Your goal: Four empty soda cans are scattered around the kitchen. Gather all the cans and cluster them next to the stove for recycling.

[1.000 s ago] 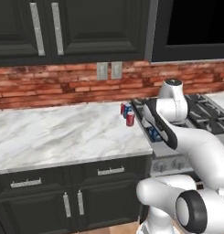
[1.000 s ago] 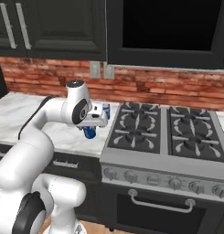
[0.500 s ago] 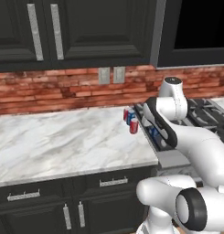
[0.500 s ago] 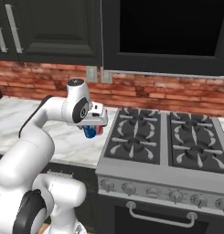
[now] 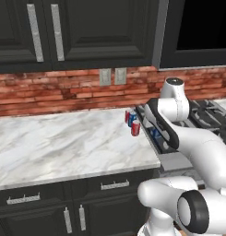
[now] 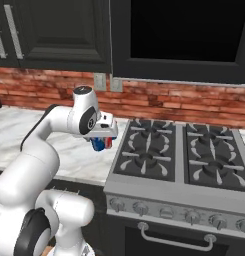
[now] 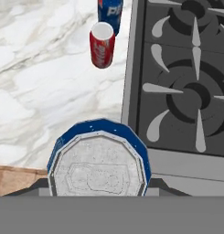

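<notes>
We rolled closer to the stove (image 6: 179, 165), our pincer (image 7: 98, 194) clamped on a blue can (image 7: 99, 161) above the surface's (image 5: 63, 143) stove-side edge, near the red can (image 7: 102, 44) already there.

I see the white marble counter (image 5: 63, 143) running left of the stove (image 6: 179, 165). Near its right end, just beside the stove's edge, stand a red can (image 7: 102, 44) and a blue can (image 7: 109, 10), close together, the blue one farther back.
</notes>
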